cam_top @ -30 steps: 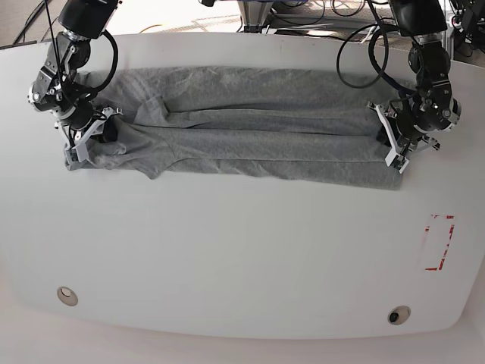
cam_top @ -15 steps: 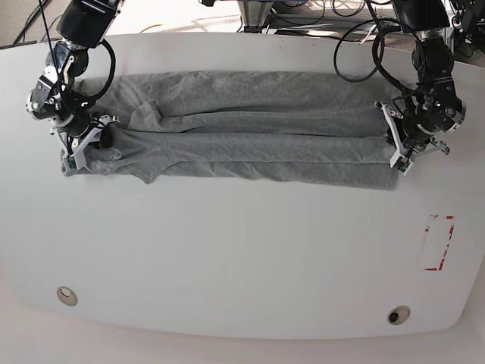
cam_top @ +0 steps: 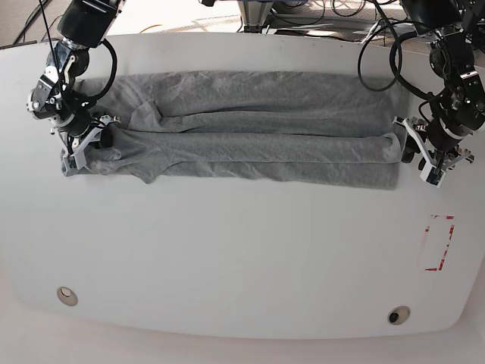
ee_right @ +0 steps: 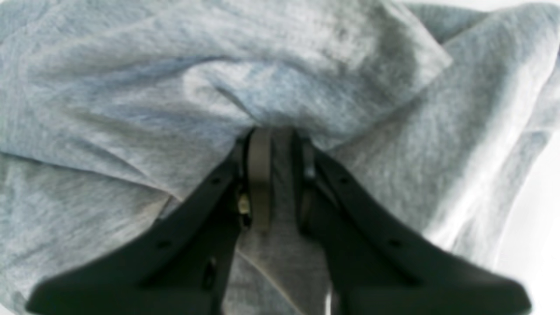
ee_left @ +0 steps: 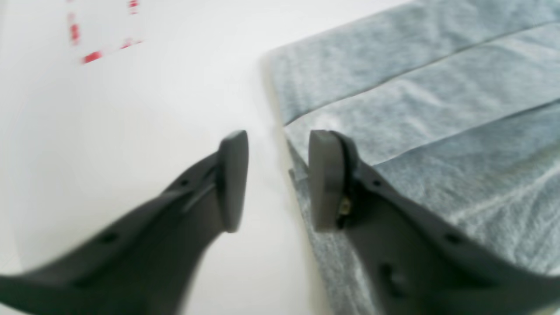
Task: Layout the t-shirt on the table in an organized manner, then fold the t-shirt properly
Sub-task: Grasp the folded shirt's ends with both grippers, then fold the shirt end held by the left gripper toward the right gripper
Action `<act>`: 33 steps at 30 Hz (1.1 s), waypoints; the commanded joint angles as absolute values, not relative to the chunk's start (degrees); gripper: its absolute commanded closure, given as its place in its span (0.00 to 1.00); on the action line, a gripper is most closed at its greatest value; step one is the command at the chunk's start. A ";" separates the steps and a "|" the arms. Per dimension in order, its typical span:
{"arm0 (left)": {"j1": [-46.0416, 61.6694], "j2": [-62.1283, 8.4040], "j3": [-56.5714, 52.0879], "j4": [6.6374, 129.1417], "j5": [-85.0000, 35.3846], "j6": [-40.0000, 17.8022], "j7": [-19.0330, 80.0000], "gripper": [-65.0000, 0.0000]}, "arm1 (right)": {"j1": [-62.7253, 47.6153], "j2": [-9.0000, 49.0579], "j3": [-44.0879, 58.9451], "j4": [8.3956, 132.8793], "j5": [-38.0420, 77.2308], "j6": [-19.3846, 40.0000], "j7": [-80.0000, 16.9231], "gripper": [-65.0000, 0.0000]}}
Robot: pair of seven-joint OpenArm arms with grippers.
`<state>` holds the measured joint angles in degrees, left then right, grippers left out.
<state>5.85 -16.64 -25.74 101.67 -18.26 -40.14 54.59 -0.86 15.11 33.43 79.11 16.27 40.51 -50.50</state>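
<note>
The grey t-shirt [cam_top: 250, 136] lies on the white table [cam_top: 242, 250] as a long band folded lengthwise, its layered edges showing in the left wrist view [ee_left: 415, 87]. My left gripper [cam_top: 417, 155] stands open just off the shirt's right end; in its wrist view [ee_left: 278, 175] bare table shows between the fingers, and one finger [ee_left: 323, 179] hangs over the cloth's edge. At the shirt's left end my right gripper [cam_top: 83, 144] is shut on a bunch of fabric [ee_right: 131, 87], which is pinched between its fingers [ee_right: 278, 183].
A red dashed rectangle [cam_top: 438, 243] marks the table at the right, also seen from the left wrist [ee_left: 100, 48]. Two round grommets [cam_top: 67, 294] [cam_top: 397, 314] sit near the front edge. Cables and equipment lie beyond the far edge.
My left gripper has opened, let go of the shirt's right end and drawn away to the right. The right gripper keeps its hold at the left end.
</note>
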 commanded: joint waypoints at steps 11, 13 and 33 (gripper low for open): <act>5.14 -18.42 -32.13 92.44 -32.66 -40.00 54.81 0.15 | -0.92 15.87 33.63 79.34 13.76 40.00 -52.53 0.88; 5.14 -18.68 -32.13 90.59 -33.63 -40.00 54.81 0.15 | -0.92 15.87 33.63 79.34 13.76 40.00 -52.53 0.88; 4.00 -17.10 -26.07 80.92 -33.54 -40.00 54.46 0.15 | -1.01 15.87 33.63 79.34 14.20 40.00 -52.53 0.88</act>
<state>4.60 -17.10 -26.00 80.71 -32.80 -39.90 55.48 -0.89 15.09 33.52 79.11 16.29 40.51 -50.26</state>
